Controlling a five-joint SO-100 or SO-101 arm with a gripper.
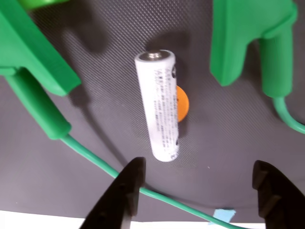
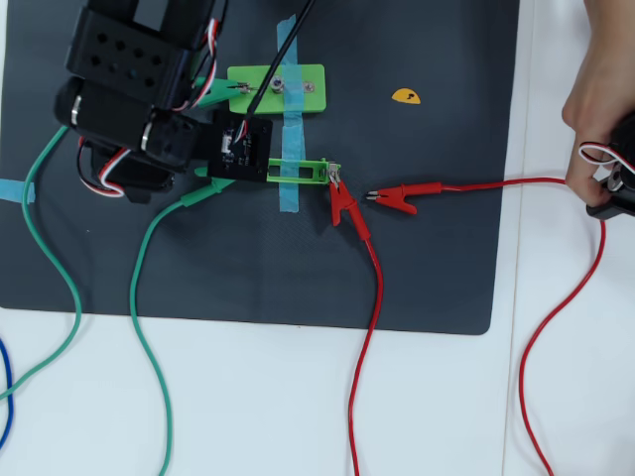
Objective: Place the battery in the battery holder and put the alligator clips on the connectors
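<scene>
Wrist view: battery (image 1: 160, 106) stands upright on the dark mat (image 1: 95, 157), long axis running near top-to-bottom of frame, slightly tilted, metal-capped end toward the top, partly covering an orange sticker (image 1: 182, 102). Gripper (image 1: 198, 183) jaws spread wide, wider than the cell, holding nothing, black fingertips (image 1: 128, 183) just below the battery's lower end; green alligator clips (image 1: 40, 114) flank it left and right. Overhead view: battery holder (image 2: 298, 171) lies horizontal under blue tape, a red alligator clip (image 2: 347, 210) at its right end; battery hidden beneath the arm.

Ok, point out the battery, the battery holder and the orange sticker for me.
battery (image 1: 161, 107), wrist view, middle of its white printed side.
battery holder (image 2: 314, 171), overhead view, right part of the green frame.
orange sticker (image 2: 405, 96), overhead view, its centre.
</scene>
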